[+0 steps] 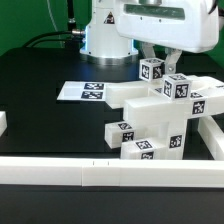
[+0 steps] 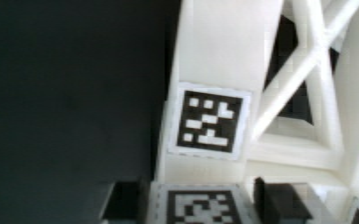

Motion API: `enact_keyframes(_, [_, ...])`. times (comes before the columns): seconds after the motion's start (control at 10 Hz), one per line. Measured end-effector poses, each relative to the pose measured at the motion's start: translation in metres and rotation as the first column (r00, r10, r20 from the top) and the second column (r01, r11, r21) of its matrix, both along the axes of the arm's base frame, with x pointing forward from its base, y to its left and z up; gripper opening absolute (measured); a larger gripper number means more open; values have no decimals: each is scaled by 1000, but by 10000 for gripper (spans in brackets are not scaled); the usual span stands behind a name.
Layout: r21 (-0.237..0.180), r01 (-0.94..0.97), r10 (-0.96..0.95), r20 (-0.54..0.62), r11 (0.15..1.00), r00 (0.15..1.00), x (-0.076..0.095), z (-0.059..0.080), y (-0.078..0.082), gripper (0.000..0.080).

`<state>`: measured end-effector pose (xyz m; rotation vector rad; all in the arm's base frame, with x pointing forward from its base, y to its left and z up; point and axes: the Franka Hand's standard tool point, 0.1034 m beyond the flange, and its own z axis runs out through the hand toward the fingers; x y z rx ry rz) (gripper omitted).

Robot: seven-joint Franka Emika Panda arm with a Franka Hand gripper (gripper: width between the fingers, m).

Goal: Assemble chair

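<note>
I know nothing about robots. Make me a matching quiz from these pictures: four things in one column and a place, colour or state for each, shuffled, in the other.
Things:
1. marker board
2. rail
3. gripper
4. table

Descriptions:
A. long and white, runs across the foreground of the exterior view
B. black
C. thin, lies flat, carries only tags
D. has a tagged chair part between its fingers

Pairs: 1-C, 2-A, 3-D, 4-B
</note>
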<state>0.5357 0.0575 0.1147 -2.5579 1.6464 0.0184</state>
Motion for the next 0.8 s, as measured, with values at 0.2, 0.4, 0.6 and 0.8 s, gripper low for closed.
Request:
enact_keyframes(0.2, [4, 23, -23, 17, 1000, 1000, 1, -1, 0, 356])
enact_keyframes(0.4, [0, -26, 26, 20, 1000, 999, 1, -1, 0, 490])
enact_keyframes(0.6, [-11, -194, 194, 34, 981, 980, 3, 0, -2, 639])
enact_keyframes(0.8, [-22, -317, 317, 42, 948, 947, 2, -1, -2, 648])
